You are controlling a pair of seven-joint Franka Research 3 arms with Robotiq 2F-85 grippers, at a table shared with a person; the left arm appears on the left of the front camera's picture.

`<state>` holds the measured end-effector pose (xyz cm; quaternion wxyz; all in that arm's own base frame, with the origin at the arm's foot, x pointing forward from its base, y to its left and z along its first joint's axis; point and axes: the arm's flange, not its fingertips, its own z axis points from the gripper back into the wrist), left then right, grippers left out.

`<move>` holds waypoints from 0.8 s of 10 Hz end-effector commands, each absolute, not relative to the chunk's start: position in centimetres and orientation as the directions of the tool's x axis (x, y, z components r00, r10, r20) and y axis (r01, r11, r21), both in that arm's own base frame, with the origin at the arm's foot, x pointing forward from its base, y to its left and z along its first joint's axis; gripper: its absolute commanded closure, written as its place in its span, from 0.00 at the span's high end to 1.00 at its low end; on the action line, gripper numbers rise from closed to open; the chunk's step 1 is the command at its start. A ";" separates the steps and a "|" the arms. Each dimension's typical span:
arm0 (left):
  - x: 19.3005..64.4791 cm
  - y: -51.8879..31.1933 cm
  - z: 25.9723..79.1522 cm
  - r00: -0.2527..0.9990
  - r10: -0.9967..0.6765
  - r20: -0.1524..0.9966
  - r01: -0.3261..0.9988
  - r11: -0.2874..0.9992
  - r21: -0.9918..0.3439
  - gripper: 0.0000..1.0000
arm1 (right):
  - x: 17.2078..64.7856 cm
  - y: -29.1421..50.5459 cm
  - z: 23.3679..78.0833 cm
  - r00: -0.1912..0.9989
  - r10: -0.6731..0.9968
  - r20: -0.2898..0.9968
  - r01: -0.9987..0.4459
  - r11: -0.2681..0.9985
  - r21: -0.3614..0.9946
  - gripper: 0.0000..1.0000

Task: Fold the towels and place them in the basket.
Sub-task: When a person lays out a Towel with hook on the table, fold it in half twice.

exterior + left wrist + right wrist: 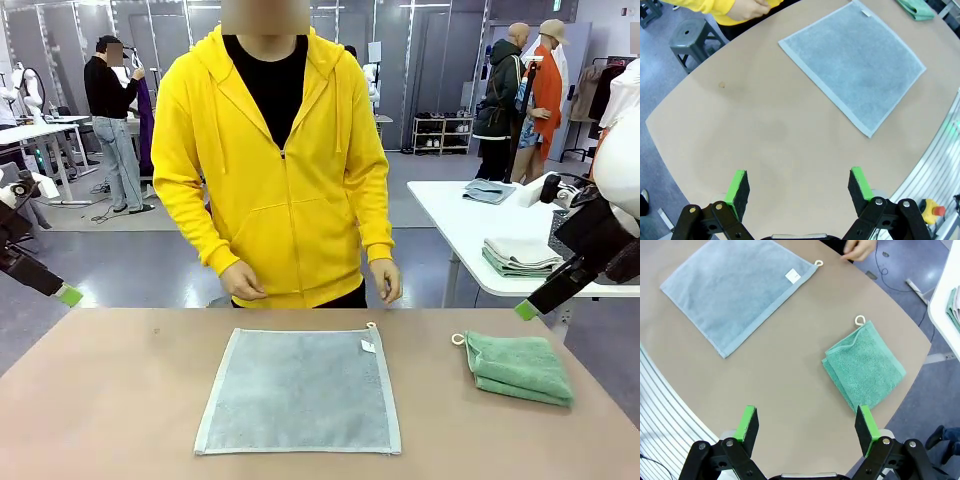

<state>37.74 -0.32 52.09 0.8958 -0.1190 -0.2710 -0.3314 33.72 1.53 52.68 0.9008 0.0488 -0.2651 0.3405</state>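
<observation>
The grey-blue towel (298,390) is lying flat mid table (100,400), the folded green towel (518,367) sitting to its right; left gripper (798,176) is hovering well left of both, right gripper (806,415) hovering near the green towel, both with fingers spread apart, gripping nothing

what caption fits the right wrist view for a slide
Open right end effector over the table, with a folded green towel and a flat grey-blue towel ahead.

A pale grey-blue towel (298,390) lies spread flat at the middle of the table (100,400), a small white label near its far right corner; apart to its right, a mint green towel (518,367) sits folded, pale loop at its far left corner
</observation>
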 end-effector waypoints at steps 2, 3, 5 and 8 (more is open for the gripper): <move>37.7 -0.3 52.0 0.632 -0.535 0.561 0.662 0.749 -0.032 1.00 | 34.0 1.4 52.7 0.629 0.572 0.525 -0.632 0.771 -0.083 0.97; 37.7 -0.3 52.0 0.632 -0.535 0.561 0.662 0.749 -0.032 1.00 | 34.0 1.4 52.7 0.629 0.572 0.525 -0.632 0.771 -0.083 0.97; 37.7 -0.3 52.0 0.632 -0.535 0.561 0.662 0.749 -0.032 1.00 | 34.0 1.4 52.7 0.629 0.572 0.525 -0.632 0.771 -0.083 0.97; 37.7 -0.3 52.1 0.634 -0.529 0.564 0.658 0.752 -0.034 1.00 | 33.1 1.8 53.1 0.565 0.637 0.524 -0.688 0.715 -0.126 0.97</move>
